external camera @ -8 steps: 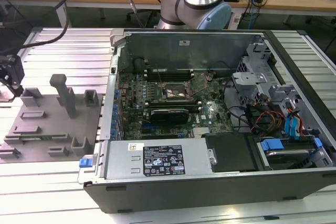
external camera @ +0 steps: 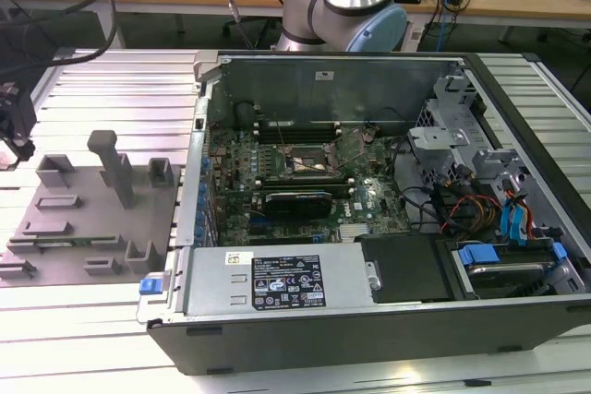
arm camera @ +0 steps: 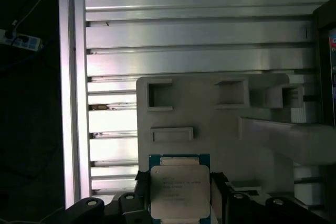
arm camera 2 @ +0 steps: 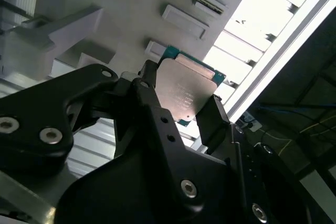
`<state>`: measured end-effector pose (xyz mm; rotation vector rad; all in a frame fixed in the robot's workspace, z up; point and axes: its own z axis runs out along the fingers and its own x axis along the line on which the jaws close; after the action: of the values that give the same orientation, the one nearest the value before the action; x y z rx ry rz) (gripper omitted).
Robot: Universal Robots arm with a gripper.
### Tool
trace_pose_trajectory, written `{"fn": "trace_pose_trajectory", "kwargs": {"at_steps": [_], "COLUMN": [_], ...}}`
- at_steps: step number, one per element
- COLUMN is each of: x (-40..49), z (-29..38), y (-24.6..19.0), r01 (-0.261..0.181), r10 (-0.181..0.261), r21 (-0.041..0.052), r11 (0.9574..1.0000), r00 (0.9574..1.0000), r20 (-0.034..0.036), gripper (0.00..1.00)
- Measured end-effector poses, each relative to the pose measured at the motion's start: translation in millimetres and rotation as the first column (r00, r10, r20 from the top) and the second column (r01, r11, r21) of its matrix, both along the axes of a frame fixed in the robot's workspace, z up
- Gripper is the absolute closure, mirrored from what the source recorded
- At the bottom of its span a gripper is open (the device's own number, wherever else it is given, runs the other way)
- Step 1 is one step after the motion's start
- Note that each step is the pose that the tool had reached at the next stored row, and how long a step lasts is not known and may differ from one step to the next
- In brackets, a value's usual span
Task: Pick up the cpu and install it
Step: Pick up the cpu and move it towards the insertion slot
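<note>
The cpu (arm camera: 178,190) is a flat square chip with a silver-grey metal top and a green rim. In both wrist views it sits between the two black fingers of my gripper (arm camera: 179,182), which is shut on its opposite edges. It is held over the grey fixture plate (arm camera: 210,129), near that plate's edge. In the second wrist view the cpu (arm camera 2: 186,90) shows its shiny face between the fingers (arm camera 2: 149,80). In the exterior view my gripper (external camera: 17,145) hangs at the far left above the ribbed table, apart from the motherboard's open socket (external camera: 314,161).
An open computer case (external camera: 369,320) fills the middle and the exterior view's right, with a black expansion card (external camera: 297,202), drive cages and cables inside. The grey fixture plate (external camera: 83,219) carries upright blocks and a tall post (external camera: 115,168). The arm's base (external camera: 346,6) stands behind the case.
</note>
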<state>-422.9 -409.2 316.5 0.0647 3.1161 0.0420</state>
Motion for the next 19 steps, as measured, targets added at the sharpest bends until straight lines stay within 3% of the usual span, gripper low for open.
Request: {"fn": "trace_pose_trajectory", "kwargs": {"at_steps": [4, 14, 19], "x": [0.0, 0.0, 0.0], "z": [7.5, 42.5, 56.1], "y": [0.5, 3.0, 3.6], "r01": [0.0, 0.0, 0.0], "r10": [0.0, 0.0, 0.0], "r21": [-0.0011, -0.0024, -0.0024], "r11": [1.0, 1.0, 1.0], "r00": [1.0, 1.0, 1.0], "r20": [0.0, 0.0008, 0.0019], "gripper": [0.45, 0.45, 0.45]}}
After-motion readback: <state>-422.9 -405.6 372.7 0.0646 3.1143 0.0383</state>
